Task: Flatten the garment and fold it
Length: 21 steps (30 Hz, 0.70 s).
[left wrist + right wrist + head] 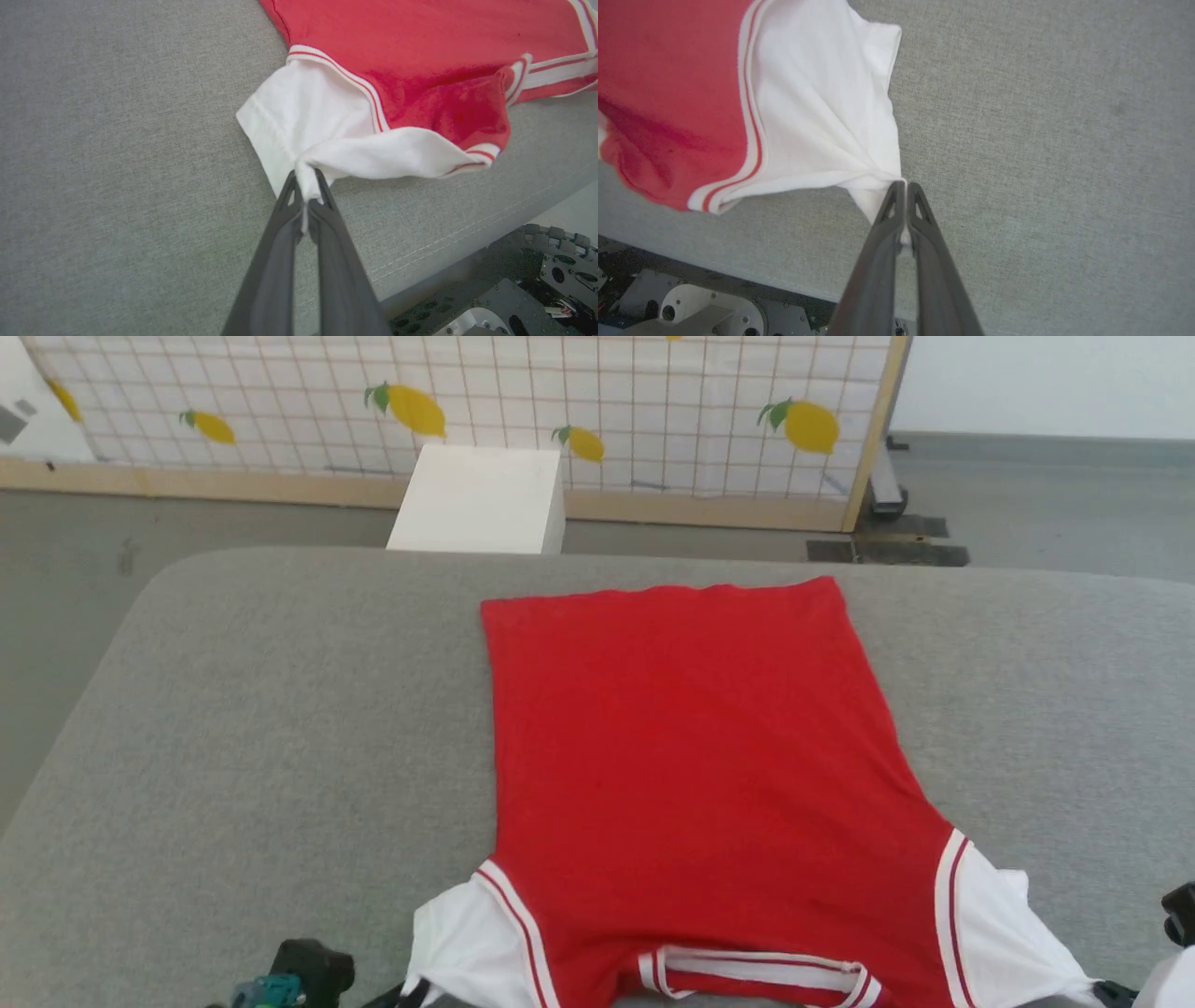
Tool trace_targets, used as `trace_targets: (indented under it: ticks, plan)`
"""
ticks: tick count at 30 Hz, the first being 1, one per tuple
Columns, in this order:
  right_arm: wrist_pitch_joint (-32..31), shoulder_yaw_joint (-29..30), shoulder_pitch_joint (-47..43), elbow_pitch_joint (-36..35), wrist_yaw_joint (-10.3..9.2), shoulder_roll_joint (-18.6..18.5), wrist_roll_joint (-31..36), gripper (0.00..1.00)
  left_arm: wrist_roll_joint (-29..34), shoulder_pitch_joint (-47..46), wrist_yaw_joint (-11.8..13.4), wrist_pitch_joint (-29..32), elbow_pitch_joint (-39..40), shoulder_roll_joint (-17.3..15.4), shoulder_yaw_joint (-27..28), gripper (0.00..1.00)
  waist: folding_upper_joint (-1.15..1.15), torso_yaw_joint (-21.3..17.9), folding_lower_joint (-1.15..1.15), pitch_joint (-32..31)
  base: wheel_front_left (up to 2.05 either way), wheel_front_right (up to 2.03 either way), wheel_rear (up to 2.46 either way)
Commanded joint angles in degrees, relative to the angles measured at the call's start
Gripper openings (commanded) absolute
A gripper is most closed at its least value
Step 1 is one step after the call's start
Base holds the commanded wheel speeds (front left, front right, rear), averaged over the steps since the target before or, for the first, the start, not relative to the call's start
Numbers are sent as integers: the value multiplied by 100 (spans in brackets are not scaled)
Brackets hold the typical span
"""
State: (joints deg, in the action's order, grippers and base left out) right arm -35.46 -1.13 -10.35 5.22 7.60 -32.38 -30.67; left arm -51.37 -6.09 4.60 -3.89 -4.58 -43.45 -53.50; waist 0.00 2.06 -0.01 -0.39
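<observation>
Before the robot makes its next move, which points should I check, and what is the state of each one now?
1. Left tool shut on the left sleeve: ok.
2. Right tool shut on the right sleeve: ok.
3. Garment body smooth on the grey surface: ok.
4. Collar lying flat: not ok, that edge is lifted off the surface.
5. Printed chest facing down: cannot tell, plain red shows.
6. White box apart from the garment: ok.
</observation>
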Motion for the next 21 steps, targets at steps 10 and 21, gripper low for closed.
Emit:
trace_targets:
  ticks: [10, 21]
  plan:
    - [-1194, 775, 1138, -824, -11, 399, 59, 100, 455, -656, 117, 91, 814, 156, -6, 0, 0, 728, 1, 893, 0, 0, 0]
    - [-2177, 1038, 4085, 334, -11, 627, 1091, 100, 1007, -1261, 264, 298, 1934, 475, -139, 0, 0, 1792, 1, 2247, 0, 0, 0]
